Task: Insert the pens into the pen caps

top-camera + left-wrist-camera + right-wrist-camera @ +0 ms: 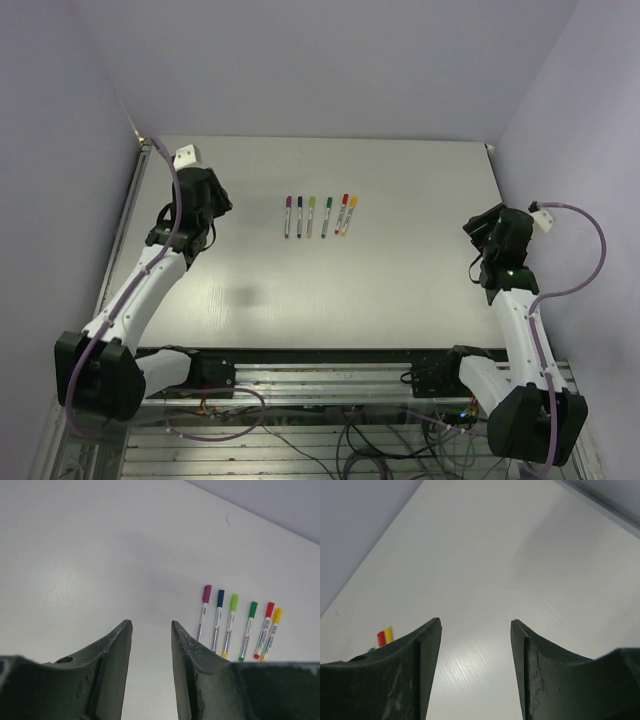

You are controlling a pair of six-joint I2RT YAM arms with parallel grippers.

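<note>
Six pens (320, 215) lie side by side in a row at the middle of the white table (400, 280). Each has a coloured cap on its far end: purple (207, 593), blue (220, 598), light green (234, 602), green (253, 609), red (269, 609) and yellow (277, 615). My left gripper (218, 203) hovers to the left of the row, open, with only bare table between its fingers (151, 622). At the table's right side my right gripper (478, 232) is also open and holds nothing (476, 621). The red cap (381, 638) and the yellow cap (389, 634) peek past its left finger.
Lilac walls (330, 60) close in the table at the back and on both sides. An aluminium rail with loose cables (320, 385) runs along the near edge between the arm bases.
</note>
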